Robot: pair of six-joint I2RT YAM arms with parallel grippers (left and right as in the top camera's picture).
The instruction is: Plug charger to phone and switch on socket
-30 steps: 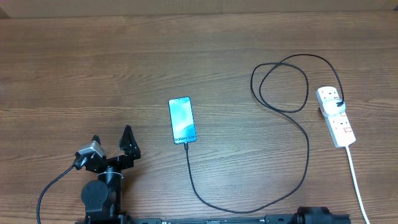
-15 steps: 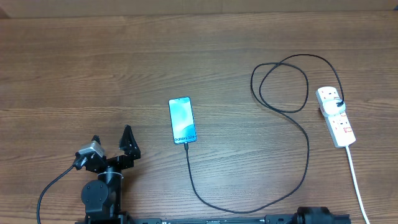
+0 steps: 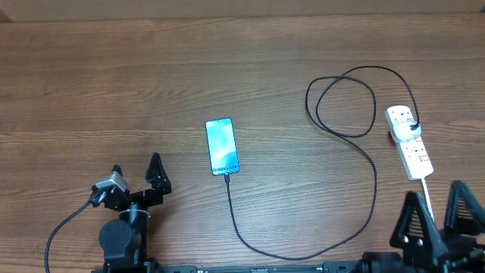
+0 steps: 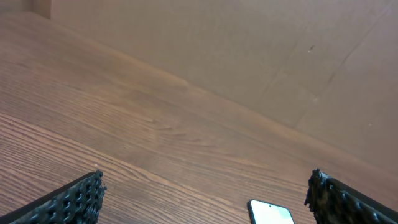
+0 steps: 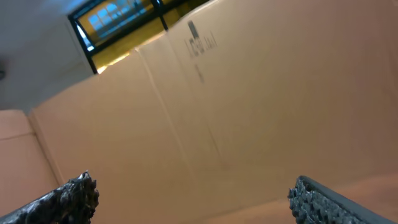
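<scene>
Black fingers of your right gripper (image 3: 434, 192) now rise at the bottom right of the overhead view, where a second ago only the arm's base showed. Its jaws stand wide apart with nothing between them. The socket (image 3: 409, 141) lies just ahead of those fingertips, its white cord (image 3: 433, 220) trailing back between them toward the base. Your right wrist camera shows the cardboard wall (image 5: 249, 93) and a window above it past the spread fingers (image 5: 65, 198), so the gripper looks pitched upward, not yet aimed at the table (image 3: 114, 83). Your left gripper (image 3: 136, 164) has not shifted; it is also wide open and empty. The phone (image 3: 220, 146) lies ahead of it and a little to its right, showing only as a corner low in the left wrist view. From the right gripper, the phone is well off to the left. The charger (image 3: 374, 189) sweeps from the socket through a loose loop, back past the right gripper's left side, and its connector tip (image 3: 226, 175) meets the phone's near end. The plug-in looks done, so the right arm coming up reads as the start of the switch step. You will need to tip it down onto the red-marked switches; whether they are already on cannot be told.
</scene>
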